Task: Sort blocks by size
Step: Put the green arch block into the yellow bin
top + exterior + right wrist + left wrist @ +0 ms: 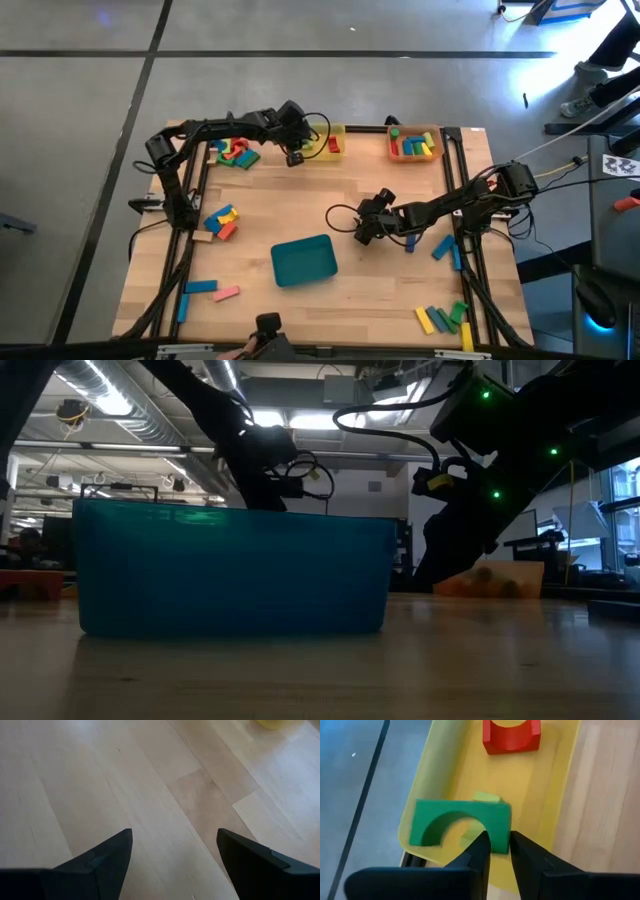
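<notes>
I am working at a wooden table [300, 215] with three trays on it: a yellow tray [335, 143] and an orange tray [415, 144] along the far edge, and a teal tray [304, 260] near the middle. Blocks are lying in loose groups: one cluster in the far left corner [234, 152], another by the left rail [221, 221], a few at the near left [210, 290], and more along the right side [443, 317].

My left pincer [499, 851] is hanging over the near end of the yellow tray, pinching narrowly on one leg of a green arch block [460, 823]. I judge I am holding it here because a red arch block [511, 735] of much the same build is already lying farther along this tray, so the chunky pieces belong together. The arch is held up above the tray, with open floor between it and the red one.

My right pincer [175, 855] is hovering over bare wood between the teal tray and the right rail, spread wide and carrying nothing. It has clear room all around it.
</notes>
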Robot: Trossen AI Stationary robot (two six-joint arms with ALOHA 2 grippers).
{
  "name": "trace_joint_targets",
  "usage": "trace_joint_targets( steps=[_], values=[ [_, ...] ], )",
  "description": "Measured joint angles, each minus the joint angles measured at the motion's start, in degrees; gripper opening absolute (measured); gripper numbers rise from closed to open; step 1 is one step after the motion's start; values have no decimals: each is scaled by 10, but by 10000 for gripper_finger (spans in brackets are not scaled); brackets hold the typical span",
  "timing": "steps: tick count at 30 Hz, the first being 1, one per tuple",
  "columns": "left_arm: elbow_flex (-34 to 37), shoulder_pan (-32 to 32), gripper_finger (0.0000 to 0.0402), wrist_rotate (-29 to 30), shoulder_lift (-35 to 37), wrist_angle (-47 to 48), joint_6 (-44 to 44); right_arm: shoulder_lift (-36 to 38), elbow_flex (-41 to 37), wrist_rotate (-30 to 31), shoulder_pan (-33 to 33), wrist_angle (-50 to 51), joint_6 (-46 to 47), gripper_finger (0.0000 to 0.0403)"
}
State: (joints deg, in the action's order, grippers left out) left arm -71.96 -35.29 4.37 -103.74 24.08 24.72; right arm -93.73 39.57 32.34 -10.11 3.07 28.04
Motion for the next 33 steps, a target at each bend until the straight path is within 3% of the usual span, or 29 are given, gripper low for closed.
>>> trace_joint_targets(
  steps=[5, 10, 16, 25, 33],
  values=[
    [0, 0, 76, 3, 0, 7, -2, 0, 0, 0, 0, 0, 0, 292],
    [-1, 1, 126, 11, 4, 18, -2, 0, 0, 0, 0, 0, 0, 292],
    [-44, 9, 169, 24, 58, 150, -28, 0, 0, 0, 0, 0, 0, 292],
    [-44, -9, 161, 34, 155, 274, -115, 0, 0, 0, 0, 0, 0, 292],
    [-4, -35, 148, 114, 160, 362, -192, 0, 0, 0, 0, 0, 0, 292]
  ],
)
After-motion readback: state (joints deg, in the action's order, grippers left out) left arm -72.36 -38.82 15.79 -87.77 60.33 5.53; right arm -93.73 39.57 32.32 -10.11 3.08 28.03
